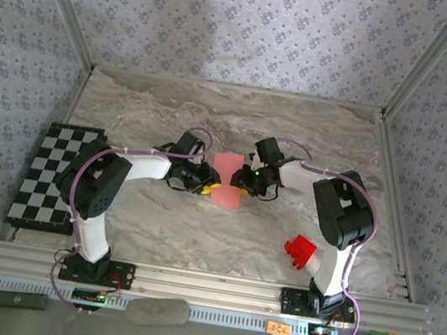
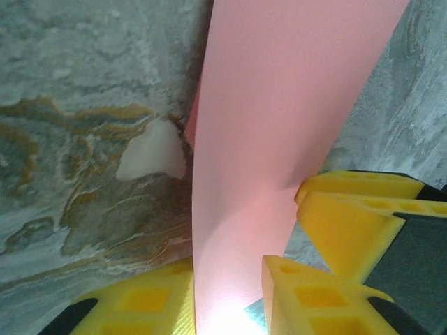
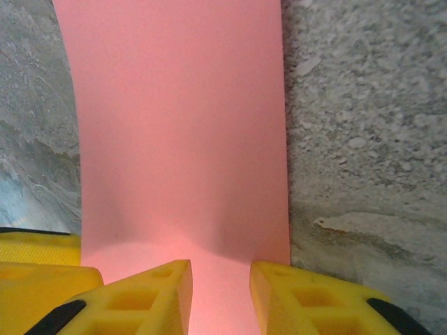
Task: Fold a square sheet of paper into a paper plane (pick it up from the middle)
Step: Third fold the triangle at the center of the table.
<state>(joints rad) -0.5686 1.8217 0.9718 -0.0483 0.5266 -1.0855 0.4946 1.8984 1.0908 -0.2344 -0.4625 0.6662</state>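
The square sheet of paper point(image 1: 226, 181) is salmon pink and lies mid-table as a tall narrow shape between both grippers. My left gripper point(image 1: 206, 183) reaches its left edge, my right gripper point(image 1: 240, 184) its right edge. In the left wrist view the paper point(image 2: 279, 105) bows upward and runs through the gap of the left gripper point(image 2: 227, 269), whose yellow fingers point(image 2: 133, 300) stand apart on either side of it. In the right wrist view the right gripper point(image 3: 220, 269) is partly open, fingertips down on the flat paper point(image 3: 181, 125), with pink showing between them. No paper plane shape shows.
A small red block point(image 1: 300, 250) sits on the marble table point(image 1: 173, 109) near the right arm's base. A black-and-white chequered board point(image 1: 51, 179) lies at the left edge. Patterned walls close the back and sides. The right gripper's yellow fingers point(image 2: 363, 209) sit close beside the left's.
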